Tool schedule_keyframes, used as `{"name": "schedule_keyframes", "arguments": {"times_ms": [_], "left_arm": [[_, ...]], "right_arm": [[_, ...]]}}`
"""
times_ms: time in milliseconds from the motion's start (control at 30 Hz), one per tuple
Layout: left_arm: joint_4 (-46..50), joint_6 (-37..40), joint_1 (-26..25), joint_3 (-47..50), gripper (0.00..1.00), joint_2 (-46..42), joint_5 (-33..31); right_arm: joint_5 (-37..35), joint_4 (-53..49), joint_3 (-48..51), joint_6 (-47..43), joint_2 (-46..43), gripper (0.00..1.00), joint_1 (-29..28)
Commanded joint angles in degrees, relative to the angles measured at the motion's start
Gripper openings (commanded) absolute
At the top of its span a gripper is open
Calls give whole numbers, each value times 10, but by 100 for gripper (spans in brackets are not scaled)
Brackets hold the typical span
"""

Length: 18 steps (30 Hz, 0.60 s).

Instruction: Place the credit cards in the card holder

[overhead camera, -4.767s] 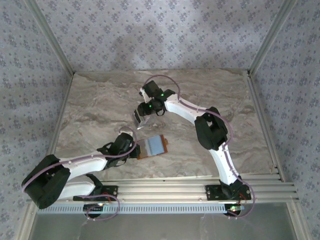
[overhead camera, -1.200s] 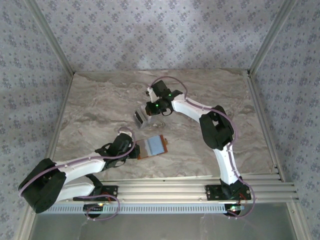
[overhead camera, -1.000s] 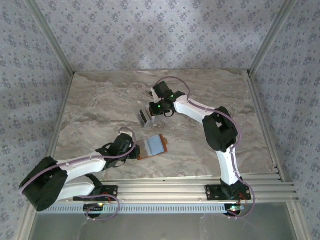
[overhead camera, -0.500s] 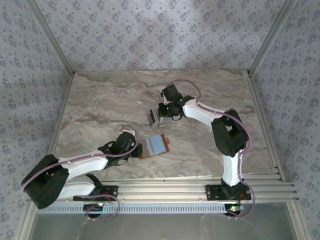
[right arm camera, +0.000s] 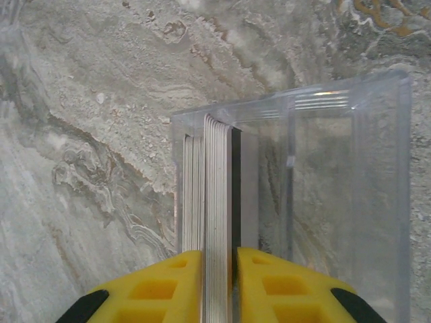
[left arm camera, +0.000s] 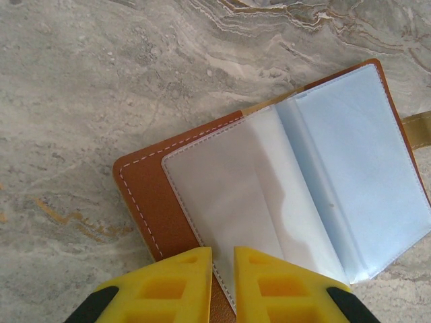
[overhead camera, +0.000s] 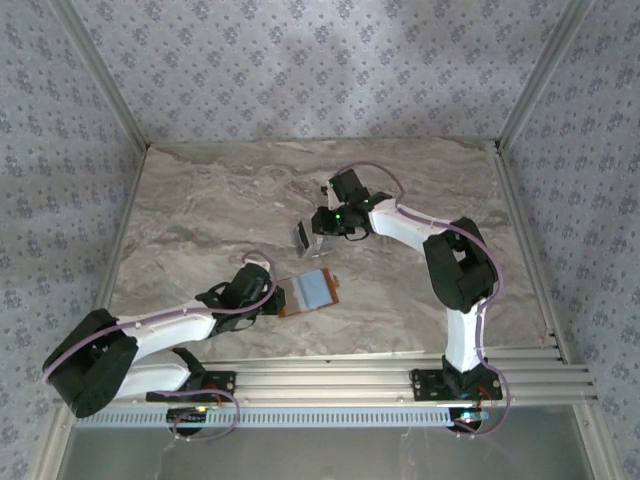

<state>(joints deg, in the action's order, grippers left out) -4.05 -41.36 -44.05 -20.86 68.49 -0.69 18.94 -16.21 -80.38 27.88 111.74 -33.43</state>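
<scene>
The card holder lies open on the marble table, brown leather outside, clear and blue-grey sleeves facing up. My left gripper is shut on its near left edge, with the stitched border between the yellow fingers. The credit cards stand edge-on as a pale stack in a clear plastic box. My right gripper is shut on part of that stack; a few cards stay outside the grip on the left. In the top view the right gripper and box are just beyond the holder.
The marble tabletop has open room to the left and far right. Patterned walls and metal posts enclose it. An aluminium rail runs along the near edge by the arm bases.
The right gripper has carried the clear box and cards to the right, closer to a spot above the holder. The holder and left gripper shifted slightly right.
</scene>
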Motion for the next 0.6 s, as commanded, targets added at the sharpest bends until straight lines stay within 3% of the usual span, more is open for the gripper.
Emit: {"name": "schedule_keyframes", "arguments": {"times_ms": [0,233,567], "left_arm": [[5,9,-3,-11,16,-3,6],[5,9,-3,-10,16,-4,5],[5,8,-3,-8,16,-7,4]], "right_arm": [[41,20,8,11,-2,23,6],[64,35,15,19,-2,24,11],[59,34,12,17,5,17,13]]}}
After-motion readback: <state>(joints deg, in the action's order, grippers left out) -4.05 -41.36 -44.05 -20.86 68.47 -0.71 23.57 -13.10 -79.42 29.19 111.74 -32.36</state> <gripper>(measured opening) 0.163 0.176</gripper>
